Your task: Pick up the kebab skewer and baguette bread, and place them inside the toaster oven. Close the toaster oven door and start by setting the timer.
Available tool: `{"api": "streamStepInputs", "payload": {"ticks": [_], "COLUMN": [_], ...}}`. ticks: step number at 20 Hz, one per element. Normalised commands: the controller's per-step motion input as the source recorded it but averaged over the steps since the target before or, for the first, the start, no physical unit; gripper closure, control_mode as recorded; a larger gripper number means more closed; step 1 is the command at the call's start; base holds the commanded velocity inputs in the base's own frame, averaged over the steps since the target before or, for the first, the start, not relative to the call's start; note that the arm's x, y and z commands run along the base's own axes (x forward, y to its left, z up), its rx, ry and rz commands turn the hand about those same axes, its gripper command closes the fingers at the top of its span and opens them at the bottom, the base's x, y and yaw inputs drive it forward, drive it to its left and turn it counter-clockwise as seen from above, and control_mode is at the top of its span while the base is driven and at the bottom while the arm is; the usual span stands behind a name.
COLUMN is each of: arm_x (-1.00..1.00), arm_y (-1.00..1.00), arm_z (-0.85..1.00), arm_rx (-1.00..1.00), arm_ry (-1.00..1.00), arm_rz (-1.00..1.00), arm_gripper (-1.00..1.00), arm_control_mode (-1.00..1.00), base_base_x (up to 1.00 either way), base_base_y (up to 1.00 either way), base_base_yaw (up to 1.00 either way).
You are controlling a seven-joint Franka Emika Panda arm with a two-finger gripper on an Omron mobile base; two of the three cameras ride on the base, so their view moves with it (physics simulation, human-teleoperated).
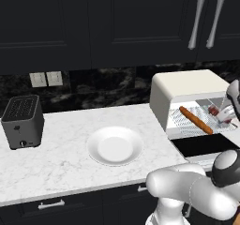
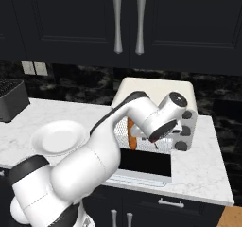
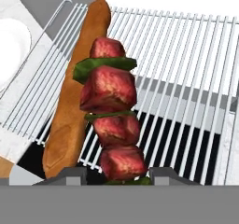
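Note:
My gripper (image 3: 116, 174) is shut on the kebab skewer (image 3: 112, 120), its red-brown meat chunks and green slices standing up between the fingertips. The skewer hangs just above the wire rack (image 3: 186, 55) of the cream-white toaster oven (image 1: 187, 86). The long orange-brown baguette bread (image 3: 74, 101) lies on that rack, right beside the skewer. From the left base view the baguette (image 1: 196, 119) lies diagonally inside the oven, with the skewer (image 1: 214, 110) and gripper (image 1: 225, 114) to its right. The toaster oven door (image 1: 201, 146) hangs open, folded down flat in front.
A white plate (image 1: 115, 146) with nothing on it sits on the marble counter left of the oven. A small black slot toaster (image 1: 22, 121) stands at the far left by the wall. Dark knobs (image 2: 184, 131) run down the oven's right side. Dark cabinets hang above.

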Motion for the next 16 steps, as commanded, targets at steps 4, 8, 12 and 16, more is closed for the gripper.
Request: {"api": "streamStepInputs", "payload": {"ticks": [4,8,12,16], "arm_x": [0.08,0.12,0.2,0.11], "arm_y": [0.0,0.0,0.0,0.0], "arm_z": [-0.23,-0.18,-0.07,-0.1], "arm_rx": [0.0,0.0,0.0,0.0], "arm_ry": [0.0,0.0,0.0,0.0], "arm_rz": [0.01,0.01,0.01,0.01], "arm_gripper": [1.0,1.0,1.0,1.0], "arm_control_mode": [-1.0,-1.0,-1.0,-1.0], "base_base_x": [0.0,0.0,0.0,0.0], "base_base_y": [0.0,0.0,0.0,0.0], "base_base_yaw": [0.0,0.0,0.0,0.0]}}
